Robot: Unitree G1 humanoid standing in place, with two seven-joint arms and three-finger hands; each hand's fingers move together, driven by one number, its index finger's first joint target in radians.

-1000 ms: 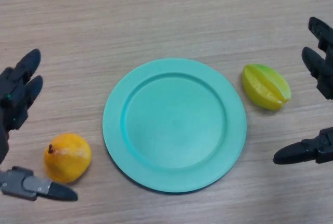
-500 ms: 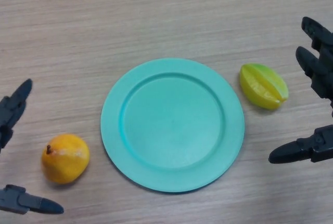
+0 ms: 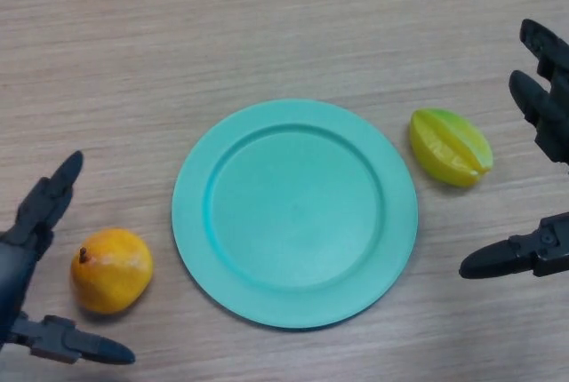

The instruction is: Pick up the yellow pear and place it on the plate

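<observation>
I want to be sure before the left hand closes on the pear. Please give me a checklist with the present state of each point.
1. Left hand open: ok, fingers straight, thumb apart.
2. Round orange-yellow pear with brown stem between its fingers and thumb: ok, not touched.
3. Pear free of neighbours: ok, apart from the round teal plate.
4. Plate surface free: ok.
5. Right hand out of the way: ok, open beside the yellow-green ridged starfruit.

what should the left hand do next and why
Probably slide the left hand a little toward the yellow pear and close on it. The hand is open, fingers above and thumb below the pear's left side, not touching it. The pear lies on the table left of the plate, which holds nothing.
</observation>
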